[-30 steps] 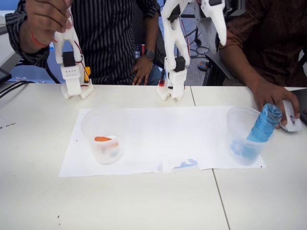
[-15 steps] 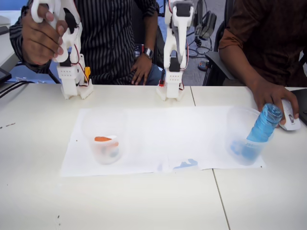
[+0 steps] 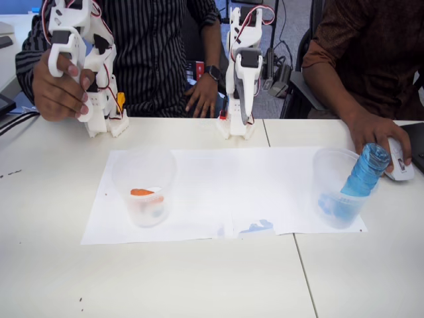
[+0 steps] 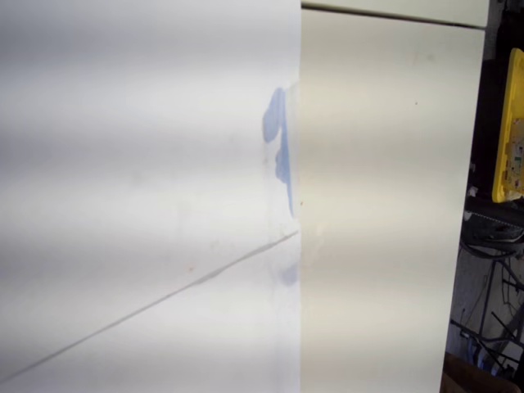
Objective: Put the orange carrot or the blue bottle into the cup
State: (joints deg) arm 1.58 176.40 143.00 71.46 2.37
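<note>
The blue bottle (image 3: 363, 175) leans tilted inside the cup (image 3: 336, 189), a clear cup with a blue symbol, at the right end of the paper sheet. Its cap end sticks out over the cup's right rim. The orange carrot is in the left cup. My gripper (image 3: 241, 106) hangs folded down against the arm's base at the back middle of the table, far from both cups. Its jaws are too small and foreshortened to read. The wrist view looks straight down on the paper's edge (image 4: 298, 205) with a blue smear (image 4: 278, 135).
A second clear cup (image 3: 144, 187) with the orange carrot inside stands on the left of the white paper sheet (image 3: 225, 192). A person's hand (image 3: 374, 132) rests on a white mouse (image 3: 401, 161) right beside the bottle's cup. Two people sit behind the table.
My arm has folded down from a raised, stretched pose to a tucked pose over its base. The bottle and both cups have stayed where they were.
</note>
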